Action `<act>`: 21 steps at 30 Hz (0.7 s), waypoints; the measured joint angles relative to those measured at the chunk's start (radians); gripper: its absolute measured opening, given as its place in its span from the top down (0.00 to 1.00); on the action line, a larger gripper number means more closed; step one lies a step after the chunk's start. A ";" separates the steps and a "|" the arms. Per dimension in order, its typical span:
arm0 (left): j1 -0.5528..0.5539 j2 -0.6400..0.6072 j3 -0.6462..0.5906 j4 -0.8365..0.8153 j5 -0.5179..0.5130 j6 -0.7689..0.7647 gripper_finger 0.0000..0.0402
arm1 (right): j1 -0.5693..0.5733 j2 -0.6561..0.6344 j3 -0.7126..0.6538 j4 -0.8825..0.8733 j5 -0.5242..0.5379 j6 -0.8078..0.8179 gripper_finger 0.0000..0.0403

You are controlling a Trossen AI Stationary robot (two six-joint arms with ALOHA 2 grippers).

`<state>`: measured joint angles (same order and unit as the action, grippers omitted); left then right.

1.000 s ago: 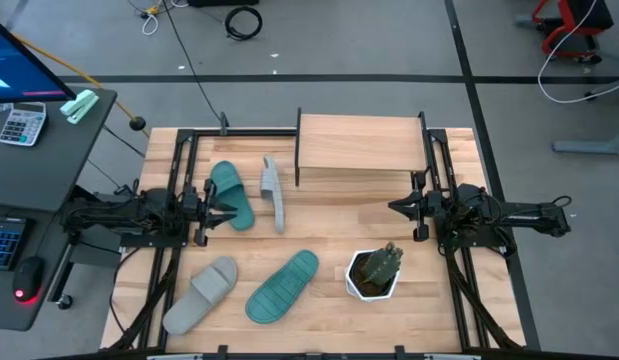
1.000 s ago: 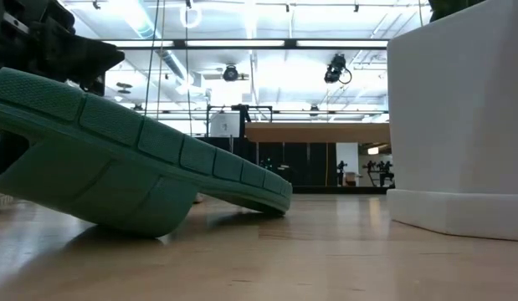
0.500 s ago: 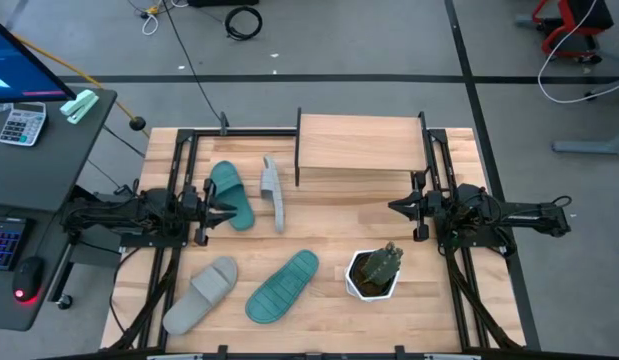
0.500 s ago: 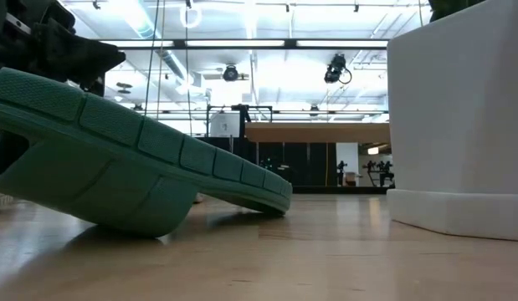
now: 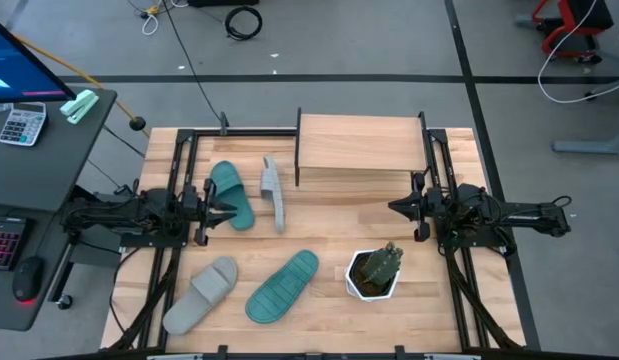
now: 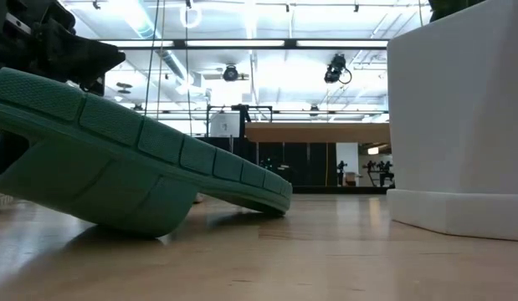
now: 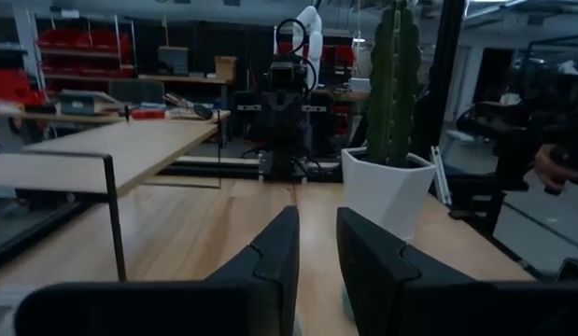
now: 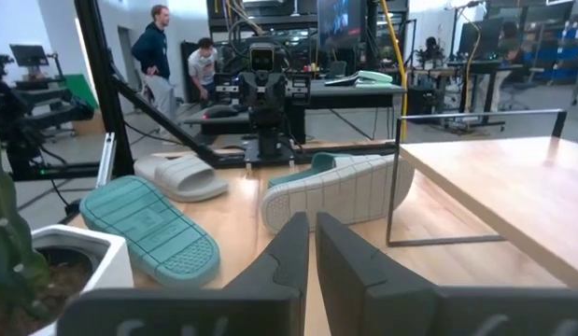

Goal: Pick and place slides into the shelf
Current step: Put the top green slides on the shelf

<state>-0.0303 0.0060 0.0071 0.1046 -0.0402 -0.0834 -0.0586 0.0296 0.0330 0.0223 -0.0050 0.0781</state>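
High view – four slides on the table, none on the shelf (image 5: pixel 359 145) yet

Our left gripper (image 5: pixel 221 205) hangs well above a teal slide (image 5: pixel 232 195); it pinches nothing. Just beyond stands a grey slide (image 5: pixel 274 193) on edge – a careless lift could topple it, or soft rubber could sag and slip free. Our right gripper (image 5: pixel 397 207) waits pressed together, the shelf just beside it.

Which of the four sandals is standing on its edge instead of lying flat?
The grey sandal just left of the shelf, beside a teal sandal. It shows only its narrow edge; the other three lie flat.
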 joint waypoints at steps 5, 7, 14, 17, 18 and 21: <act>0.000 0.000 0.000 -0.028 0.000 -0.015 0.78 | 0.000 0.000 0.000 0.000 0.000 0.058 0.93; 0.000 0.000 0.000 -0.037 0.000 -0.040 0.79 | 0.000 0.000 0.000 0.000 0.000 0.056 0.93; 0.000 0.000 0.000 -0.061 0.001 -0.111 0.80 | 0.000 0.000 0.000 0.000 0.000 0.025 0.93; 0.001 0.000 0.000 -0.057 -0.003 -0.066 0.80 | 0.000 0.000 0.000 0.000 0.000 0.024 0.93; 0.001 0.000 0.000 -0.049 -0.007 -0.053 0.79 | 0.000 0.000 0.000 0.000 0.000 0.024 0.93; 0.001 0.000 0.000 -0.024 -0.030 -0.036 0.78 | 0.000 0.000 0.000 0.000 -0.008 0.024 0.93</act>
<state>-0.0292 0.0063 0.0071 0.0808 -0.0705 -0.1199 -0.0586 0.0292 0.0330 0.0223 -0.0134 0.1020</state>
